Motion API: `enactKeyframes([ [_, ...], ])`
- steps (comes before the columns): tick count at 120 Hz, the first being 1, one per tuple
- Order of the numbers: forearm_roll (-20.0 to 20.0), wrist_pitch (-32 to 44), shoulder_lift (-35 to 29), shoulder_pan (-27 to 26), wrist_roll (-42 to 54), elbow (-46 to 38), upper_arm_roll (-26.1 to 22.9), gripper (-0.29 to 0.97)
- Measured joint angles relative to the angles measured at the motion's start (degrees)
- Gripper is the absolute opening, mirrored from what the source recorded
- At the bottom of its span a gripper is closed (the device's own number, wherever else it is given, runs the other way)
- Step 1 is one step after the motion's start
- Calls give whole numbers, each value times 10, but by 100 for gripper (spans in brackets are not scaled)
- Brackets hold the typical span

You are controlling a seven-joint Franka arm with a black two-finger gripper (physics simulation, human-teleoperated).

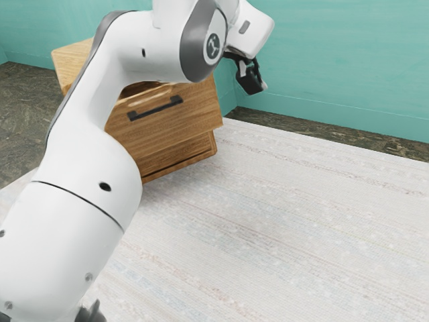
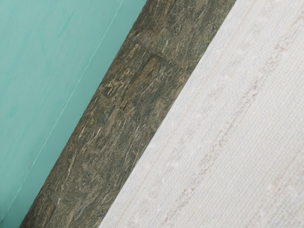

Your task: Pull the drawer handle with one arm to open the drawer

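Observation:
A wooden drawer cabinet (image 1: 175,127) stands at the back of the exterior view's left, partly hidden behind my arm. Its upper drawer front carries a black bar handle (image 1: 155,108). The drawer front stands well forward of the cabinet face. My black gripper (image 1: 253,78) hangs in the air to the right of the cabinet's upper corner, well apart from the handle, with nothing between its fingers. Its fingers look close together.
The cabinet rests on a pale woven tabletop (image 1: 281,208) that stretches wide toward the front and right. Beyond its far edge runs a dark floor strip (image 2: 123,118) and a teal wall (image 2: 42,71). My white arm (image 1: 100,168) covers the exterior view's left.

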Motion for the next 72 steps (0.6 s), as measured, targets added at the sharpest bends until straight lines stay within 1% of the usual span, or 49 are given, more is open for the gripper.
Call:
enactKeyframes([
  [7, 25, -10, -2, -5, -4, 7, 10, 68],
  [11, 37, -22, -12, -15, -4, 9, 27, 68],
  [15, 54, -36, -43, -44, -4, 1, 45, 68],
  [17, 72, -42, -66, -69, -5, -12, 51, 68],
  [21, 131, -56, -130, -138, -8, -40, 59, 68],
  [28, 258, -81, -263, -274, -20, -79, 66, 68],
  [35, 371, -113, -383, -386, -35, -95, 72, 68],
  [39, 418, -134, -424, -416, -42, -98, 82, 68],
  [45, 467, -166, -447, -417, -53, -99, 92, 68],
  [50, 493, -191, -449, -418, -61, -99, 95, 68],
  [56, 508, -219, -435, -426, -70, -98, 98, 68],
  [63, 502, -248, -402, -420, -80, -97, 100, 68],
  [72, 490, -277, -386, -436, -92, -97, 92, 68],
])
